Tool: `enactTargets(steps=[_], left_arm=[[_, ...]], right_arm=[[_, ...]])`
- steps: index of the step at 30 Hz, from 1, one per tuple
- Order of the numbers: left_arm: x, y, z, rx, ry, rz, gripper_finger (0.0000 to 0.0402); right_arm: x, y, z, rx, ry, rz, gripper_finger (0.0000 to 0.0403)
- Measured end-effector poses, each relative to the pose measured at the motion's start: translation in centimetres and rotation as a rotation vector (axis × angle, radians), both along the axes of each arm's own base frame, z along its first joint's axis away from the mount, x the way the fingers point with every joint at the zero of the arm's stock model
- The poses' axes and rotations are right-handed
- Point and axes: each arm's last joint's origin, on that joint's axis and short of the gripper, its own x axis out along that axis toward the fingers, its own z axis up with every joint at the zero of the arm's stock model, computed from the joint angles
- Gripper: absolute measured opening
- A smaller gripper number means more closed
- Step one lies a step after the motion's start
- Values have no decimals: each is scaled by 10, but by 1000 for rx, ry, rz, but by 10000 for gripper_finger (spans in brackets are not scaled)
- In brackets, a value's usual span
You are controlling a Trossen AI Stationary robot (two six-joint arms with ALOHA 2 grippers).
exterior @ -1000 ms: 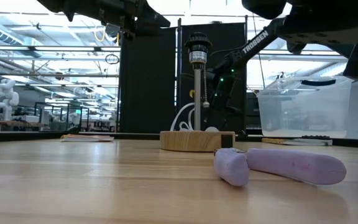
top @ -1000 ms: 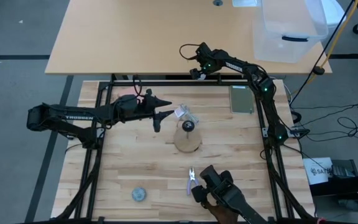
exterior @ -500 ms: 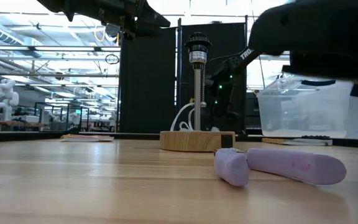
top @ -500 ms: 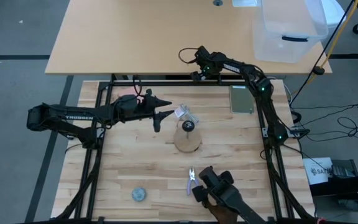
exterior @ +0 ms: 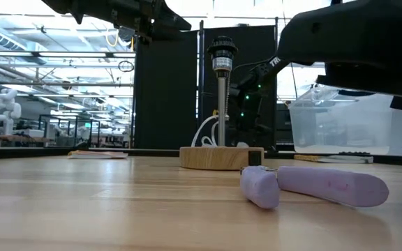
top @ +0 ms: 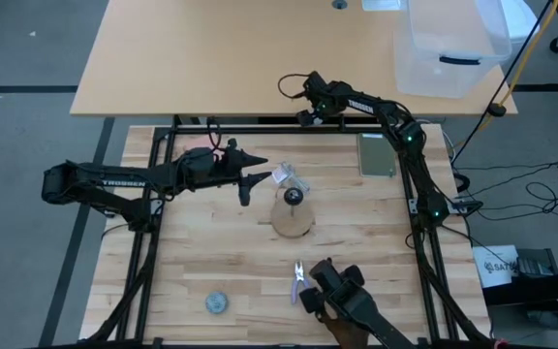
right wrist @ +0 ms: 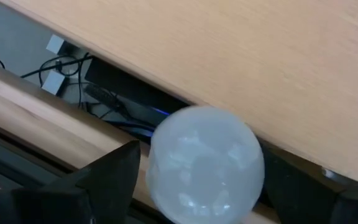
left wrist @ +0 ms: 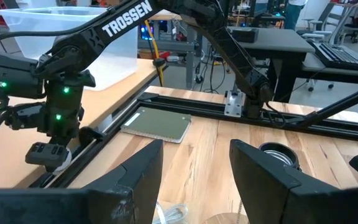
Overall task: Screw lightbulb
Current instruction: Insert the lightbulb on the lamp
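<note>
Two grippers: right gripper (right wrist: 197, 186) closing on lightbulb (right wrist: 204, 163) (far table edge); left gripper (left wrist: 194, 168) fingers apart

A robotics lab. Past the wooden table (exterior: 117, 202) stretches a large open hall with ceiling strip lights, a white humanoid robot (exterior: 4, 106), workbenches and a desk with keyboards (left wrist: 337, 53).
</note>
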Motion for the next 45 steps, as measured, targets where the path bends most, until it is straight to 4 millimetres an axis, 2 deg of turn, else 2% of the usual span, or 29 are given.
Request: enactTargets(steps=[9, 20, 26, 31, 37, 40, 45], left_arm=[[0, 0, 0, 0, 0, 0, 190], [0, 0, 0, -1, 0, 0, 190], [0, 0, 0, 0, 1, 0, 190], [0, 0, 0, -1, 1, 0, 190], [0, 0, 0, -1, 4, 0, 190], [0, 0, -1, -3, 15, 0, 190], [0, 0, -2, -3, 18, 0, 190]], right_arm=[[-1, 0, 0, 7, 6, -4, 225], [-1, 1, 2, 6, 8, 8, 222], [-1, 7, 22, -19, 0, 43, 225], [-2, 18, 48, -43, 3, 88, 225], [-10, 40, 102, -105, -18, 151, 228], [-17, 58, 136, -142, -35, 188, 226], [-30, 104, 191, -184, -63, 267, 228]])
